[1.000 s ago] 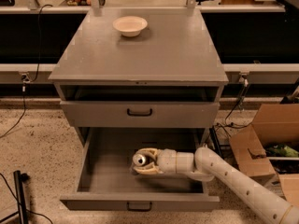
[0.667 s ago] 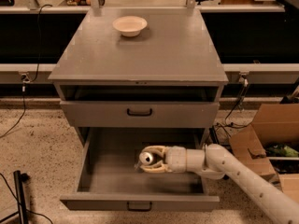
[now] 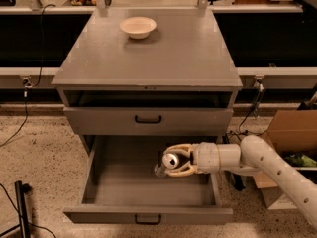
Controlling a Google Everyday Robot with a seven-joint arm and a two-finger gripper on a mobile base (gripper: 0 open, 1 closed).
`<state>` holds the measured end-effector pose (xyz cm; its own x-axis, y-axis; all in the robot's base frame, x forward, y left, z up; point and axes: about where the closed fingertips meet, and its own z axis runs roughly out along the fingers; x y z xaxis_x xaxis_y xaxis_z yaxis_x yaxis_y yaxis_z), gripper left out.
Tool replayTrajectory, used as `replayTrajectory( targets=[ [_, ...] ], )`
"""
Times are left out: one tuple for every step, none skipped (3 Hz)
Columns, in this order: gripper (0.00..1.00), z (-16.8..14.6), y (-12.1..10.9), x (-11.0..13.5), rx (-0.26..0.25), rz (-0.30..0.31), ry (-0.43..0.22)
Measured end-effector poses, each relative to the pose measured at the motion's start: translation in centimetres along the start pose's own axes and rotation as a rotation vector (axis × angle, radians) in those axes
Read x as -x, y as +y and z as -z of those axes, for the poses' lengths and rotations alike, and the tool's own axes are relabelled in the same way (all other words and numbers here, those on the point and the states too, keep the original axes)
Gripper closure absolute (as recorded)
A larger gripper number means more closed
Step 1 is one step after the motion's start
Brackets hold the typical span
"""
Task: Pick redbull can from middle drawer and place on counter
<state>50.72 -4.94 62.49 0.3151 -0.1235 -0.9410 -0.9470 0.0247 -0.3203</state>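
Redbull can [image 3: 170,160] sits pinched in my pincer [image 3: 174,161], tilted, now raised and drawn rightward above the middle drawer [image 3: 124,185] floor; the lift has begun, worktop [image 3: 148,58] next

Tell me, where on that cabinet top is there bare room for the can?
The counter is bare in front of and right of the white bowl, which sits near its back edge. The gripper, jaws closed around the redbull can, is down in the middle drawer.

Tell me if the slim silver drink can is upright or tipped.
Tipped: the silver redbull can leans, base toward lower left, held by the gripper within the grey metal middle drawer.
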Motion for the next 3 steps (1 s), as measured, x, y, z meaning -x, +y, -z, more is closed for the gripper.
replayTrajectory(
  targets=[
    [1.00, 3.9, -2.7, 5.3, 0.066, -0.004, 0.024],
    [1.00, 3.8, -2.7, 5.2, 0.066, -0.004, 0.024],
    [1.00, 4.6, -4.0, 6.7, 0.094, -0.055, 0.041]
  ],
)
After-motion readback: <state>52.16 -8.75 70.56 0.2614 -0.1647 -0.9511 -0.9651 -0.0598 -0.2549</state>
